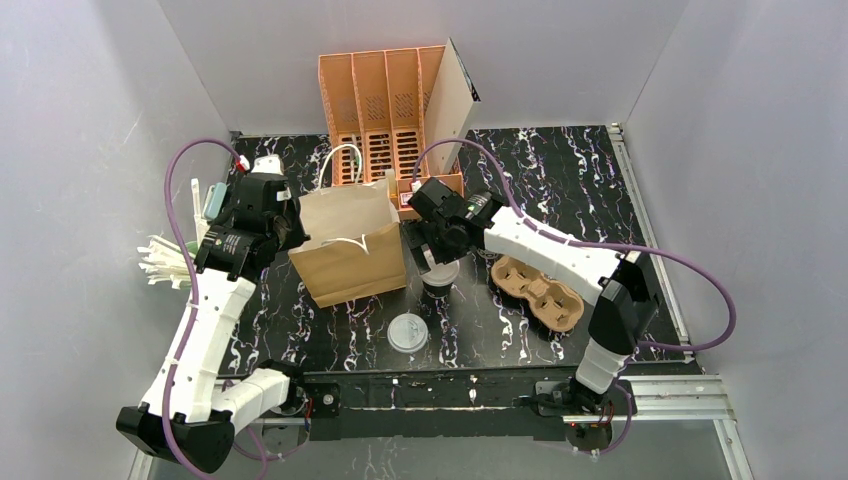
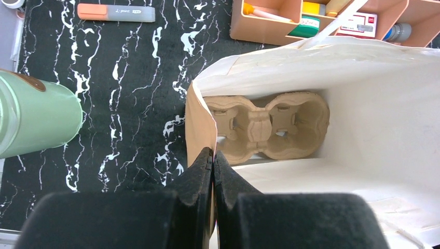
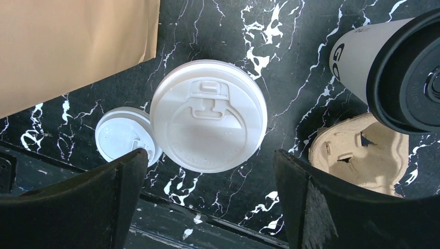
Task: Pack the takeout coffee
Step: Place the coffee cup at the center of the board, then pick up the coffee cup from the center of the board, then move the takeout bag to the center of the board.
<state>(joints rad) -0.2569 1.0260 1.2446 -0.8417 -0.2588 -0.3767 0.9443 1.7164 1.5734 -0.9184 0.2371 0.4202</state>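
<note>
The takeout coffee (image 3: 373, 62), a white paper cup with its black lid on, stands at the right edge of the right wrist view; in the top view the right arm hides it. My right gripper (image 3: 208, 155) (image 1: 430, 250) hovers open and empty, left of that cup and above a large white lid (image 3: 208, 122) (image 1: 440, 272). The brown paper bag (image 1: 350, 255) stands open mid-table. My left gripper (image 2: 212, 155) (image 1: 292, 238) is shut on the bag's left wall (image 2: 200, 124). A cardboard cup carrier (image 2: 267, 127) lies on the bag's floor.
A flat small white lid (image 1: 408, 332) (image 3: 124, 136) lies near the front edge. A second cup carrier (image 1: 537, 292) sits right of centre. An orange organizer (image 1: 390, 110) stands behind the bag. At the left are a green cup (image 2: 36, 119), white straws (image 1: 165, 262) and a highlighter (image 2: 117, 12).
</note>
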